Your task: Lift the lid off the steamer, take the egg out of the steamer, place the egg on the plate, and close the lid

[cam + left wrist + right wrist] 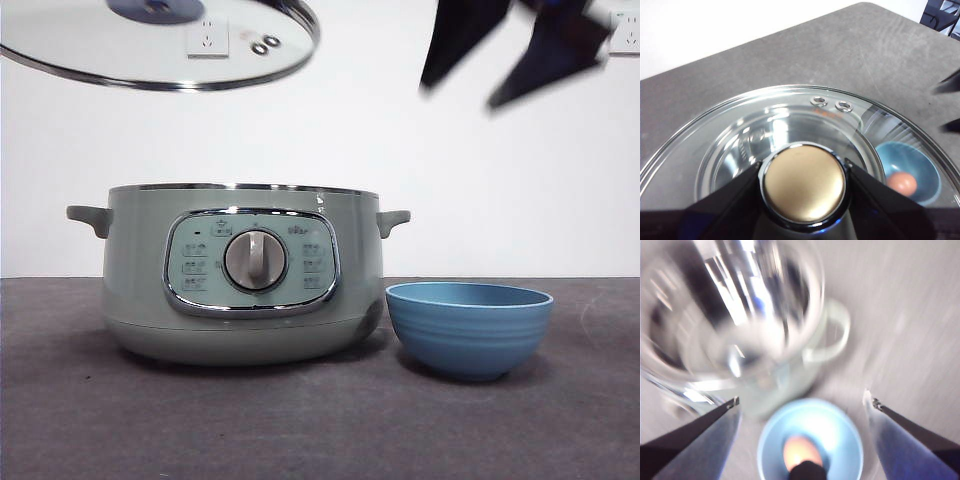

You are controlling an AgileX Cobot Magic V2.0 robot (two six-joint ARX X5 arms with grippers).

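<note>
The glass lid (160,45) hangs high above the steamer (240,272), tilted, with my left gripper (804,182) shut on its round knob (804,182). Through the glass, the left wrist view shows the egg (902,183) lying in the blue plate (920,167). The plate (469,327) stands on the table just right of the steamer. My right gripper (802,402) is open and empty, high above the plate (810,442) with the egg (800,450) below it. It appears blurred at the top right of the front view (515,60). The steamer's inside is hidden in the front view.
A dark grey table (320,420) carries the steamer and plate, with a white wall behind and wall sockets (207,38) seen through the lid. The steamer's side handle (392,220) points toward the plate.
</note>
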